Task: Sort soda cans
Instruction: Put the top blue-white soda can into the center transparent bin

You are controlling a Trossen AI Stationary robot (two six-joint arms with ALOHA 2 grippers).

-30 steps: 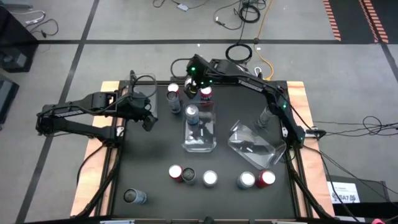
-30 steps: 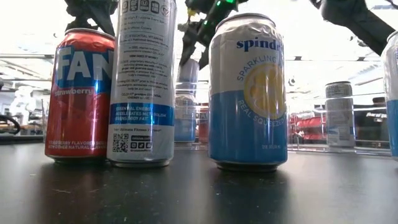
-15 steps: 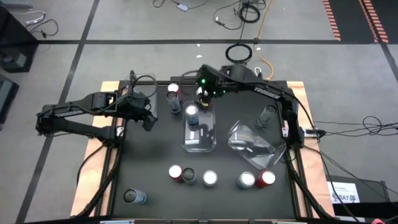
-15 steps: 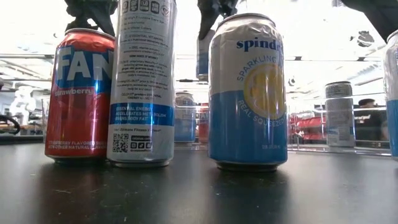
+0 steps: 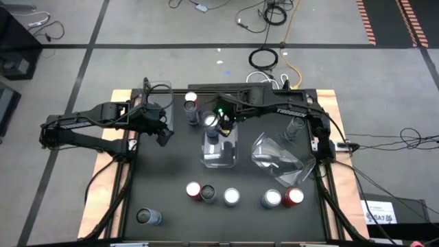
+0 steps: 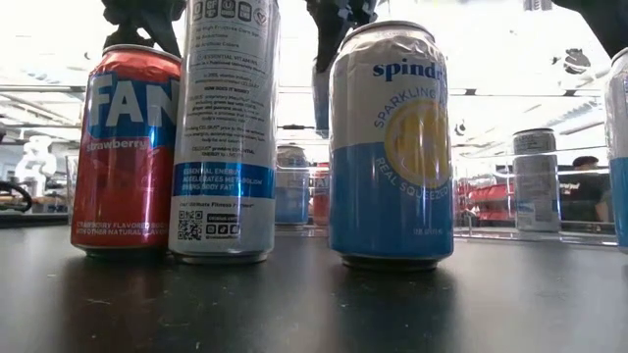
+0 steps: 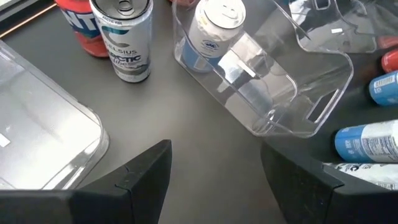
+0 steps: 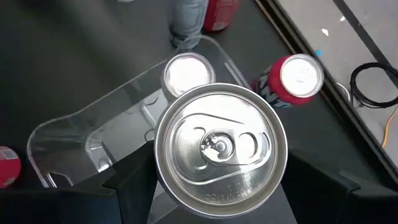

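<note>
Black table (image 5: 171,165): three clear bins (image 5: 221,147), right gripper (image 5: 221,122) clamping one can (image 8: 219,148).

High view straight down over the counter (image 5: 171,165), low view level at counter height, right wrist view close above the middle clear bin (image 7: 280,99), left wrist view over bare table between bins

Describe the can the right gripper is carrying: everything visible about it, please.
The can is shut in the right gripper, held upright above the clear bin in the middle of the table. Its silvery round top faces the wrist camera, pull tab intact and unopened. In the low view a strip of blue side shows behind the front cans, raised off the table. Dark fingers press it from both sides. One blue-and-white can already stands in the bin below.
</note>
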